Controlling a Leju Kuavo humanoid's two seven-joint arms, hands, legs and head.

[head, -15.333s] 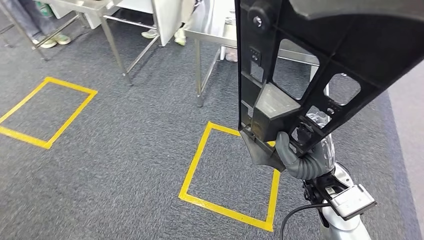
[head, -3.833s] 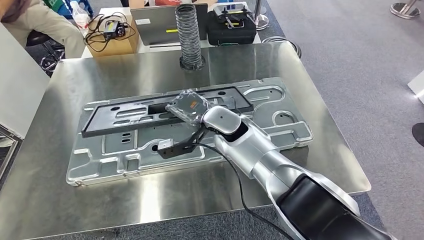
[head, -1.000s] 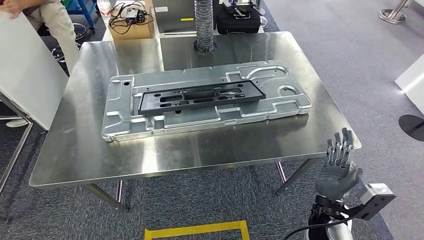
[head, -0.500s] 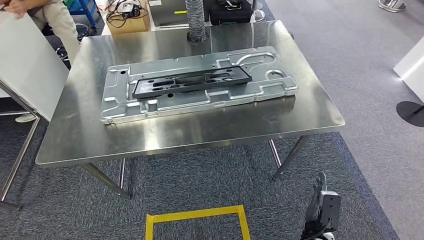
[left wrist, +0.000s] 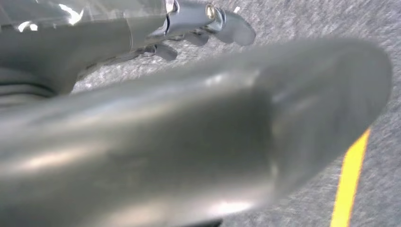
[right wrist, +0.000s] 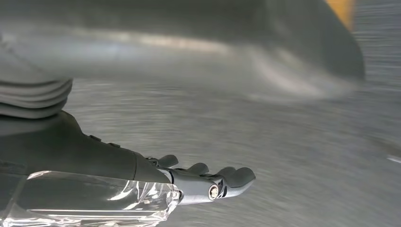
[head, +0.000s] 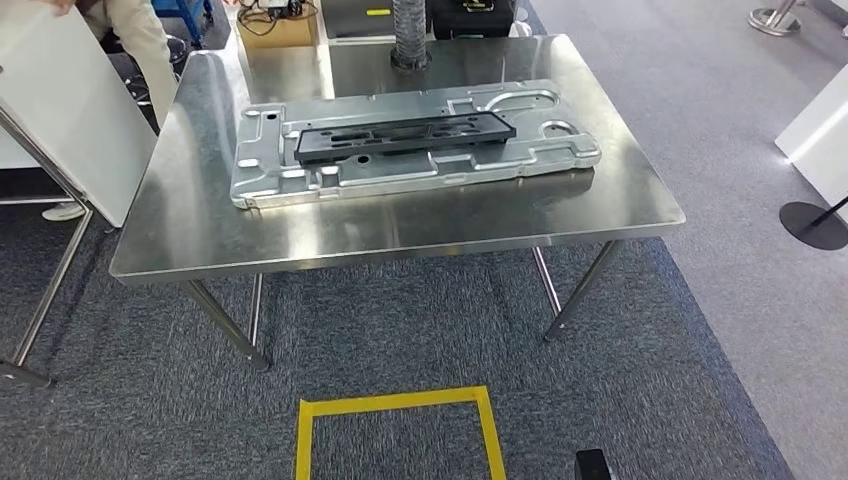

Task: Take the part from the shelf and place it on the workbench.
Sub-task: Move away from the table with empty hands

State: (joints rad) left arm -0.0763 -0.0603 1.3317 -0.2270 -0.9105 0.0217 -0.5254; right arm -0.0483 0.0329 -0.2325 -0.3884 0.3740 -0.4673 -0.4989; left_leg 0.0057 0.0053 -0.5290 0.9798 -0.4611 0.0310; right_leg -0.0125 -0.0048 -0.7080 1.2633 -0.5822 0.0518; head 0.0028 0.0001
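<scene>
The black part (head: 405, 138) lay flat on the pressed metal panel (head: 300, 180), its long side running from nine o'clock to three o'clock, and the panel itself rested on the steel workbench (head: 400, 225) at about twelve o'clock from where I stood. I had no hold on the part; it sat well apart from both my hands. My left hand (left wrist: 142, 38) hung over the grey carpet (head: 400, 340), fingers (left wrist: 236, 30) stretched out nearly straight and a little apart, with nothing in them. My right hand (right wrist: 156, 182) was the same: fingers (right wrist: 236, 176) extended, slightly spread, holding nothing, with blurred carpet beyond them. A broad blurred grey shape crossed each wrist view close to the lens, and I could not tell what it was. On the floor near six o'clock a yellow tape outline (head: 395, 435) marked a rectangle on the carpet. Past the far edge of the workbench, at twelve o'clock, a ribbed grey hose (head: 410, 30) stood upright, with a cardboard box (head: 280, 22) of cables towards eleven o'clock. At ten o'clock a white board (head: 70, 110) leaned tilted beside the bench, and a person (head: 135, 35) in light trousers sat behind it. At three o'clock a white panel (head: 815, 130) and a round black base (head: 812, 225) stood on the carpet
</scene>
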